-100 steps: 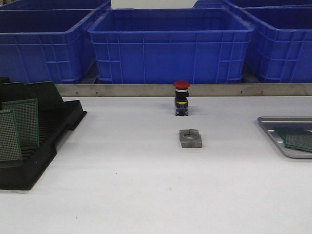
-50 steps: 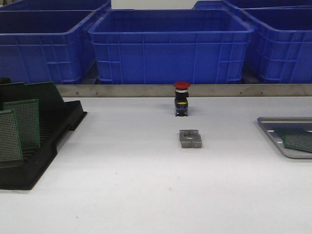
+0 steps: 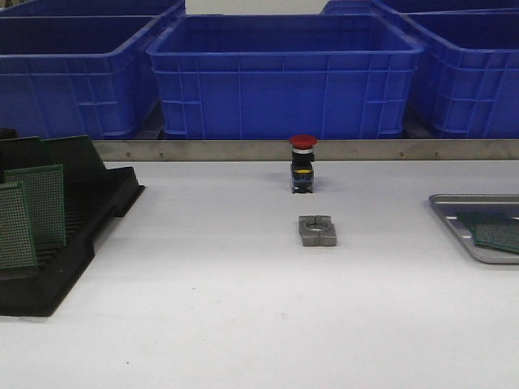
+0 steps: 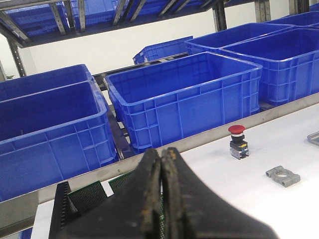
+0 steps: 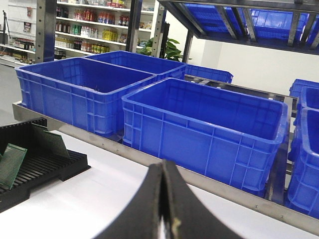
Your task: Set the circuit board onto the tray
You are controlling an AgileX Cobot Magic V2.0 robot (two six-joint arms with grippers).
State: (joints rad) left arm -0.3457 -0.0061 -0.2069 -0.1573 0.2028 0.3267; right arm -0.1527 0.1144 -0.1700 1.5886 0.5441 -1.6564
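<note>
The silver-grey tray (image 3: 454, 198) lies at the table's right edge, and a green circuit board (image 3: 496, 232) lies flat in it. Several more green circuit boards (image 3: 36, 203) stand in a black slotted rack (image 3: 85, 231) at the left. Neither gripper shows in the front view. In the left wrist view my left gripper (image 4: 162, 152) is shut and empty, with the rack's boards (image 4: 87, 194) behind it. A sliver of the tray (image 4: 315, 135) shows at that view's edge. In the right wrist view my right gripper (image 5: 163, 164) is shut and empty above the white table, far from the rack (image 5: 42, 167).
A red-capped push button (image 3: 302, 164) stands at mid-table, with a grey metal clamp block (image 3: 317, 230) just in front of it. Big blue crates (image 3: 284, 73) line the back behind a metal rail (image 3: 243, 149).
</note>
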